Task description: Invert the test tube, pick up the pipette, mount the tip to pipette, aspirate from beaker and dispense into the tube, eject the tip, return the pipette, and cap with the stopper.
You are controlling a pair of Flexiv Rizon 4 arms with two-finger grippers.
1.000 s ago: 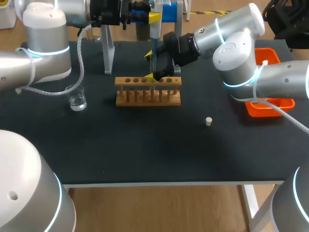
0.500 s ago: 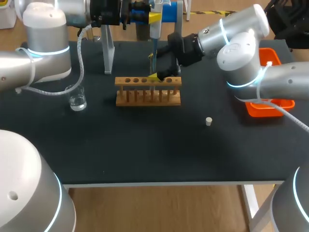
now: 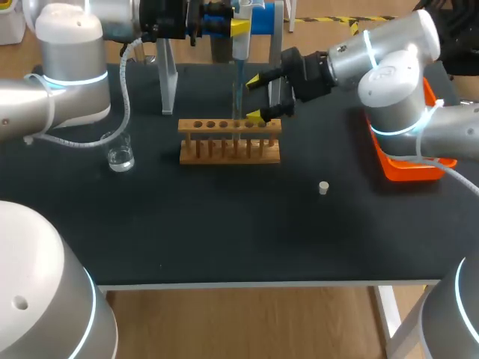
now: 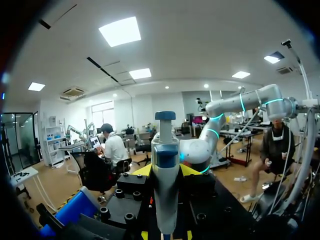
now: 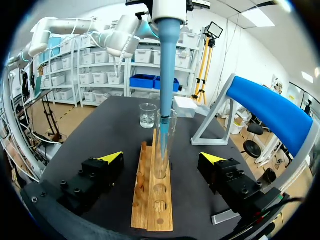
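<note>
We think the water is going in now. Our left gripper [image 4: 165, 172] has its jaws clamped on the pipette [image 3: 239, 45], whose tip is down inside the test tube [image 5: 165, 145] in the wooden rack [image 5: 152, 200]. Our right gripper [image 5: 161, 158] has its jaws wide apart, one on each side of the tube, touching nothing. We have yet to drop the tip, put the pipette back and push in the stopper [image 3: 323, 188].

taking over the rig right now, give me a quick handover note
Left pincer: shut on the pipette, upright, its tip down inside the test tube.
Right pincer: open at the rack end, touching nothing.
Things: tube upright in the rack; beaker on the table near the left arm; stopper loose on the table in front of the rack.
Done: tube set upright, pipette picked up, tip mounted; dispensing cannot be confirmed.
Left: eject tip, return pipette, cap.
</note>
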